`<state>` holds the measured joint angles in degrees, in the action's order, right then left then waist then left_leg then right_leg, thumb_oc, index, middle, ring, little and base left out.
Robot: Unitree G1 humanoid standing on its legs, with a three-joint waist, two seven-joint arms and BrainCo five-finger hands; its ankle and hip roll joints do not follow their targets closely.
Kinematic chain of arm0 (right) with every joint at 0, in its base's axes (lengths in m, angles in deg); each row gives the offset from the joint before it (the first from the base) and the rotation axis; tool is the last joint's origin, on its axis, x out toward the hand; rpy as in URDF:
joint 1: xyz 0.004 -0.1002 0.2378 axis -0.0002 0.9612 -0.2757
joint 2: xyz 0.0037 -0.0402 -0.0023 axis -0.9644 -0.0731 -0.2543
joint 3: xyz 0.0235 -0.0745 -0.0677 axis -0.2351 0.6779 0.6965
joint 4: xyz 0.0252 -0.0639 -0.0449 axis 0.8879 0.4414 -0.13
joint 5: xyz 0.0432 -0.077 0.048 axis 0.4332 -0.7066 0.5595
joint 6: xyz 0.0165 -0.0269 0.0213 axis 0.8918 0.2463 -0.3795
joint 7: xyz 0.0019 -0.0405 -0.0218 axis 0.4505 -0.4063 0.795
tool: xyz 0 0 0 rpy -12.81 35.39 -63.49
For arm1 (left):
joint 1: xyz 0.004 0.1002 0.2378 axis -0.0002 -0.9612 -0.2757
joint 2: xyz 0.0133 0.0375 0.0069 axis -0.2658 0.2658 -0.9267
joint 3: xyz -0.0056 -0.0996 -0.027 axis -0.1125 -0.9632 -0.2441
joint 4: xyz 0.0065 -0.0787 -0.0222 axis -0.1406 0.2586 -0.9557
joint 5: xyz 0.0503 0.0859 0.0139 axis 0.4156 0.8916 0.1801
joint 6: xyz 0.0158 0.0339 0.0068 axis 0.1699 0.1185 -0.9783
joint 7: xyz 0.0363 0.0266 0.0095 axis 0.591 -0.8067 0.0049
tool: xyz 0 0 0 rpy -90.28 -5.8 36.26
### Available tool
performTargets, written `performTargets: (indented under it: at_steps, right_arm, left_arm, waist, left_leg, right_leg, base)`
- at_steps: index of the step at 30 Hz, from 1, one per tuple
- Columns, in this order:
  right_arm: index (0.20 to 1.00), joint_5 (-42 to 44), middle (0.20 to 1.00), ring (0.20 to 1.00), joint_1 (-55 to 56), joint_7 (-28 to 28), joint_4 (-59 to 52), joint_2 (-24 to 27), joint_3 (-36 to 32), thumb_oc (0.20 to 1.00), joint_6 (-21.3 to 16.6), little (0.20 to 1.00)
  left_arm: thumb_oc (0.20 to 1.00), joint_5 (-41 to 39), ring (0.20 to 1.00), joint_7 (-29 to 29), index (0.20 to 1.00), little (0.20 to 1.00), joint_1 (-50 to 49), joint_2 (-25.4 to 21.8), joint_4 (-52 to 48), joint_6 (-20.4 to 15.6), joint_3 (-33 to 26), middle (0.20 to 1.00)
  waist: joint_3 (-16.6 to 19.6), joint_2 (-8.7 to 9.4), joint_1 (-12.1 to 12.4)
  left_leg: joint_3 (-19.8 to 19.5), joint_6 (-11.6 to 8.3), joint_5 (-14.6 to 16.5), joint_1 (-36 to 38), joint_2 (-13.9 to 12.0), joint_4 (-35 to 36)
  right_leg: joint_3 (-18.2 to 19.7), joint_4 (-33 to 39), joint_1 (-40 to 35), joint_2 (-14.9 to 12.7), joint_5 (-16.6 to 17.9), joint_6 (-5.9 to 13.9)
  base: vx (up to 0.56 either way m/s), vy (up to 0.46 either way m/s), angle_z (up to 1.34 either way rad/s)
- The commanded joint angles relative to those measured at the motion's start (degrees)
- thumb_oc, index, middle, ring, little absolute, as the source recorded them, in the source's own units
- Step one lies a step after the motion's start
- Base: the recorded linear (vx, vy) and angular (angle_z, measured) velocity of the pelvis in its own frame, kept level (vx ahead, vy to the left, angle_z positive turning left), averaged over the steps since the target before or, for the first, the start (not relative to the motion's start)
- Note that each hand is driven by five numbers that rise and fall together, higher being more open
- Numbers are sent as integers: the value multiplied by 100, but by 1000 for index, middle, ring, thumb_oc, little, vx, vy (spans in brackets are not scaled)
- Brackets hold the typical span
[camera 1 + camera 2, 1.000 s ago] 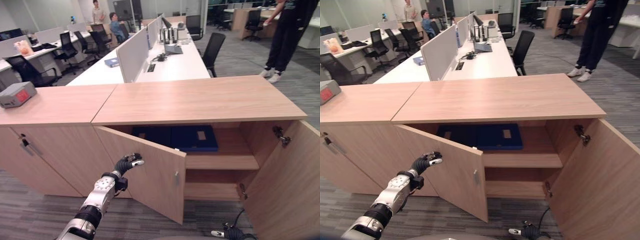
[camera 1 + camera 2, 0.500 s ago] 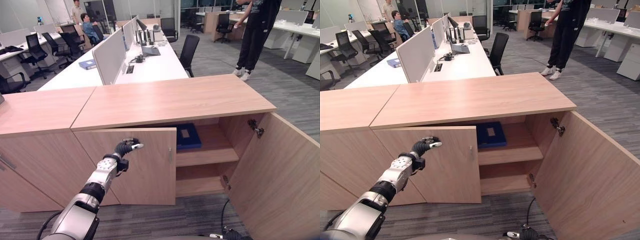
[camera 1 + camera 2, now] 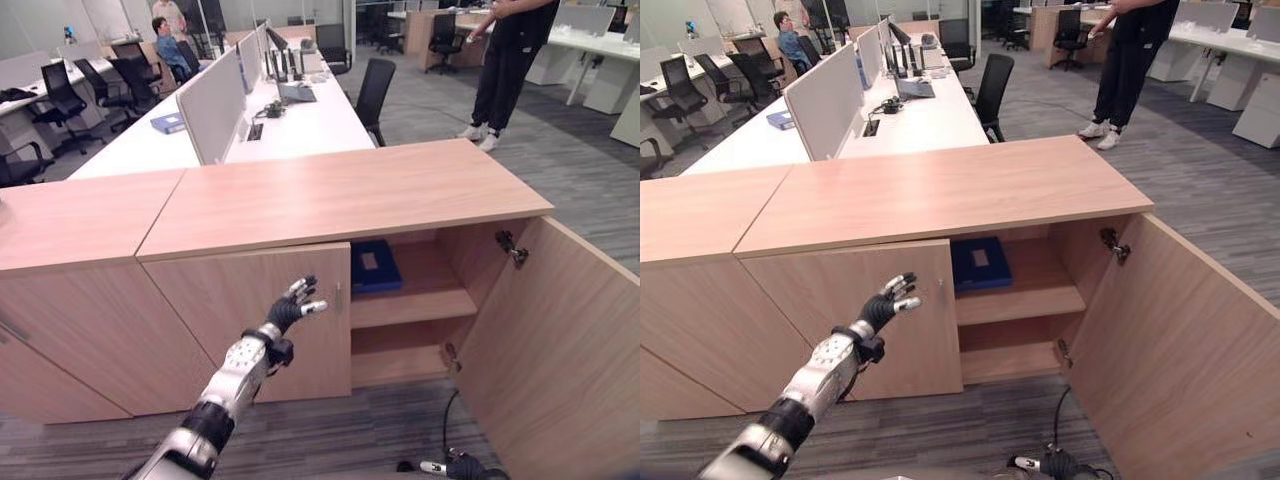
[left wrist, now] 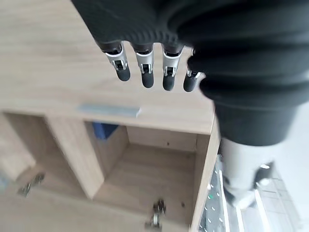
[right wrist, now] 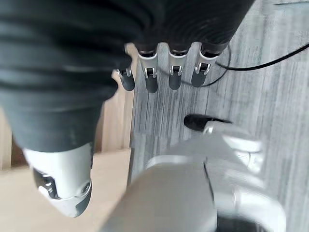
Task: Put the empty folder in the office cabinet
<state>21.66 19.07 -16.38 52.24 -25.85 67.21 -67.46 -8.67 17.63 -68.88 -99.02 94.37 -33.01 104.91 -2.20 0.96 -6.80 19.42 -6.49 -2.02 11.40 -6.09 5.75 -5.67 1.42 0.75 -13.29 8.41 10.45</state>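
The blue folder (image 3: 375, 265) lies flat on the upper shelf (image 3: 420, 300) inside the office cabinet (image 3: 340, 195), with a pale label on its cover; we see only the part of it that shows past the edge of the left door (image 3: 250, 310). That left door stands closed or very nearly so, flush with the cabinet front, and carries a small metal handle (image 3: 338, 298) near its free edge. The right door (image 3: 560, 350) is swung wide open, its inner face and hinges turned toward us, so the two shelves on the right side are exposed.

Our left hand (image 3: 292, 308) is raised in front of the left door, fingers spread and fairly straight, holding nothing; from the head views we cannot tell whether the fingertips touch the wood. In the left wrist view the same hand (image 4: 145, 67) shows its fingers extended toward the wooden panel, with the open compartment beyond.

Our right hand (image 5: 169, 72) hangs low over the grey carpet floor (image 5: 270, 106), its fingers relaxed and empty.

Behind the cabinet runs a long white desk (image 3: 300, 125) with a divider screen (image 3: 212, 100) and black office chairs (image 3: 375, 90). A person in dark clothes (image 3: 505, 60) stands on the carpet at the far right, and one other person sits and another stands far back on the left.
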Motion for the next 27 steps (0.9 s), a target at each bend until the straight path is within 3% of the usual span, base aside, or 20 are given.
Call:
performTargets:
  at_steps: [1, 4, 5, 7, 8, 9, 10, 11, 16, 19, 21, 23, 24, 25, 27]
  right_arm:
    - [1000, 338, 1000, 1000, -496, 49, 258, -26, 83, 1000, -92, 1000]
    - [1000, 349, 1000, 1000, -524, 47, 253, -10, -10, 1000, -109, 1000]
    - [1000, 309, 1000, 1000, -568, 8, 263, -30, 18, 1000, -113, 1000]
    - [1000, 241, 1000, 1000, -640, -31, 401, -15, 64, 1000, -104, 1000]
    - [1000, 241, 1000, 1000, -640, -31, 403, -16, 63, 1000, -106, 1000]
    - [1000, 229, 1000, 1000, -633, -30, 485, 5, 107, 1000, -98, 1000]
    - [1000, 229, 1000, 1000, -631, -30, 485, 6, 107, 1000, -99, 1000]
    - [1000, 218, 1000, 1000, -602, -38, 561, 48, 124, 1000, -96, 1000]
    - [1000, 128, 1000, 1000, -622, -15, 573, 156, 243, 1000, -126, 1000]
    - [1000, 190, 1000, 1000, -691, -36, 533, 277, 269, 1000, -187, 1000]
    - [1000, 199, 1000, 1000, -754, -68, 565, 354, 295, 1000, -207, 1000]
    - [1000, 193, 1000, 1000, -858, -69, 531, 414, 382, 1000, -215, 1000]
    - [1000, 193, 1000, 1000, -863, -68, 532, 415, 383, 1000, -214, 1000]
    - [1000, 214, 1000, 1000, -964, -73, 481, 508, 439, 1000, -214, 1000]
    - [1000, 238, 1000, 1000, -985, -79, 478, 541, 480, 1000, -223, 1000]
  left_arm:
    - [1000, 176, 1000, 331, 1000, 1000, 250, -259, 6, -119, -313, 1000]
    - [1000, 282, 1000, 486, 1000, 1000, -323, -526, -194, 13, -457, 1000]
    - [1000, 292, 1000, 519, 1000, 1000, -550, -594, -131, 56, -580, 1000]
    - [1000, 381, 1000, 522, 1000, 1000, -713, -632, 131, 97, -658, 1000]
    - [1000, 382, 1000, 523, 1000, 1000, -713, -632, 133, 95, -657, 1000]
    - [1000, 497, 1000, 522, 1000, 1000, -716, -600, 410, 62, -659, 1000]
    - [1000, 497, 1000, 522, 1000, 1000, -715, -599, 415, 58, -658, 1000]
    - [1000, 633, 1000, 470, 1000, 1000, -719, -489, 796, 37, -664, 1000]
    - [1000, 839, 1000, 313, 1000, 1000, -730, -312, 1494, -18, -773, 1000]
    - [1000, 818, 1000, 189, 1000, 1000, -744, -139, 2055, -8, -982, 1000]
    - [1000, 827, 1000, 140, 1000, 1000, -754, -79, 2216, -23, -1026, 1000]
    - [1000, 791, 1000, 86, 1000, 1000, -760, -21, 2429, -33, -1065, 1000]
    - [1000, 792, 1000, 87, 1000, 1000, -754, -18, 2437, -38, -1067, 1000]
    - [1000, 718, 1000, 29, 1000, 1000, -737, 46, 2643, -49, -1100, 1000]
    - [1000, 652, 1000, -24, 1000, 1000, -734, 121, 2806, -59, -1133, 1000]
  waist:
    - [-337, -53, 112]
    - [-346, -162, 303]
    - [-325, -130, 448]
    - [-214, -65, 624]
    - [-214, -68, 626]
    - [-110, -14, 642]
    - [-108, -18, 643]
    - [-48, -32, 599]
    - [-24, -151, 434]
    - [-52, -303, 269]
    - [-128, -418, 261]
    - [-201, -427, 272]
    - [-196, -434, 269]
    - [-272, -349, 362]
    - [-296, -227, 491]
  left_leg:
    - [3, 422, 429, -110, 92, -157]
    - [313, 441, 382, -182, -27, -237]
    - [516, 406, 393, -145, -76, -262]
    - [680, 265, 440, -167, -171, -329]
    - [682, 264, 444, -165, -175, -331]
    - [760, 150, 367, -294, -261, -403]
    - [760, 148, 367, -295, -267, -406]
    - [807, 24, 282, -349, -362, -485]
    - [955, -209, 108, -204, -670, -573]
    - [1139, -525, -276, -158, -1142, -1019]
    - [1070, -719, -708, -219, -1482, -1414]
    - [947, -641, -1089, -399, -1666, -1878]
    - [939, -644, -1087, -417, -1678, -1891]
    - [379, -550, -1160, -733, -1560, -2346]
    - [-128, -362, -863, -1085, -1192, -2362]
  right_leg:
    - [-984, -1521, 160, -219, -511, 393]
    - [-1772, -2093, 190, -540, -613, 284]
    - [-2305, -2085, 23, -888, -633, 176]
    - [-2726, -1487, -270, -1137, -397, 245]
    - [-2727, -1473, -277, -1129, -388, 247]
    - [-2705, -773, -510, -1036, -332, 320]
    - [-2709, -755, -518, -1026, -322, 318]
    - [-2501, -468, -608, -898, -353, 307]
    - [-2230, -141, -672, -571, -449, 208]
    - [-2037, 145, -780, -121, -693, -7]
    - [-1873, 265, -879, 200, -893, -167]
    - [-1787, 271, -845, 365, -934, -338]
    - [-1788, 270, -835, 374, -935, -344]
    - [-1605, 299, -867, 431, -1019, -414]
    - [-1411, 322, -862, 380, -1048, -399]
  base:
    - [-163, 16, -30]
    - [-112, -67, -94]
    - [-49, -320, -121]
    - [-15, -320, -45]
    - [-32, -283, -102]
    - [-21, -193, -112]
    - [19, -367, -95]
    - [41, -176, -57]
    - [72, -273, -56]
    - [92, -309, -53]
    - [105, -246, -66]
    - [35, -183, -47]
    - [38, -199, -87]
    - [77, -155, -84]
    - [91, -123, -75]
